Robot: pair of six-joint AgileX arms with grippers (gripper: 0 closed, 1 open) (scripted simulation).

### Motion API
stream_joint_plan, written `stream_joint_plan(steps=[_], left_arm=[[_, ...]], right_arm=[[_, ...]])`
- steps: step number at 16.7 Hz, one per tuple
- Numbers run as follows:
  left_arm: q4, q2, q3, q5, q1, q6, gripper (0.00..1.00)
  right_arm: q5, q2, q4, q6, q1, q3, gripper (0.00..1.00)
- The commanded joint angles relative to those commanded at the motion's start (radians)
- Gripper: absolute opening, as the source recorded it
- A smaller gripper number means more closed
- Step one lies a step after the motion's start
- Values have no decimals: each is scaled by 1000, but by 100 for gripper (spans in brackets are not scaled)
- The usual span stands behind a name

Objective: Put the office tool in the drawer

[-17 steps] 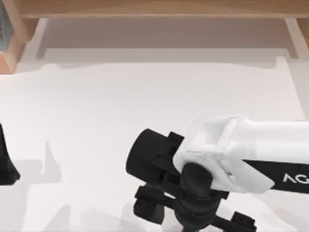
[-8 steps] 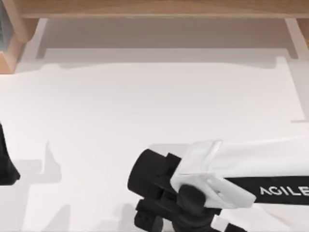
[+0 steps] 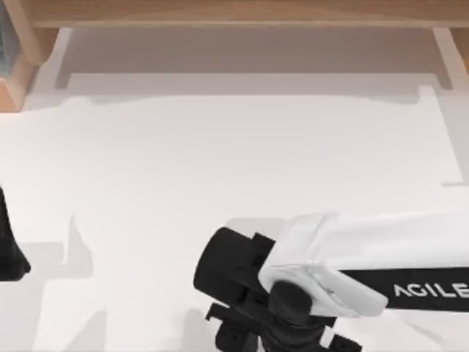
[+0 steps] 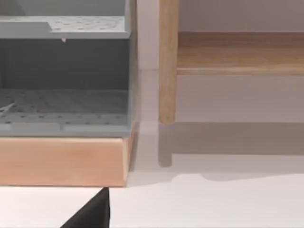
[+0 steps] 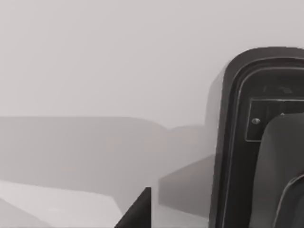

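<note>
Two arms share a white table [image 3: 220, 169]. Along its far edge stands a light wooden shelf on legs. No open drawer is in sight there, and the grey-beige stretch is the shelf's shadow on the table. The tool is therefore judged not yet delivered.

The right arm [image 3: 381, 257] reaches in from the table's right side. Over the last second it has drawn back toward the near edge, away from the shelf, and has barely moved in the last half second. This reads as a descent onto the object rather than a carry. The right gripper [image 3: 256, 334] sits at the near edge; whether it is open or closed cannot be told.

The left gripper [image 3: 9, 246] is parked at the table's left edge, facing a grey perforated organiser [image 4: 61, 71]; its state cannot be told either.

The office tool [image 5: 259, 142] is a black, round-ended body with a pale grey dot. It lies on the table just beside the right gripper.
</note>
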Motion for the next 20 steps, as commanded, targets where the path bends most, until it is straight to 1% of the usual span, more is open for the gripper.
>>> stream_joint_plan(steps=[7,8,17,20], left_arm=[[0,0,0,0,0,0,100],[0,0,0,0,0,0,100],[0,0,0,0,0,0,100],[0,0,0,0,0,0,100]], right_arm=[[0,0,0,0,0,0,2],[0,0,0,0,0,0,0],[0,-3,-4,1,-1,2,0],[0,-27,-55,1,-2,28,0]])
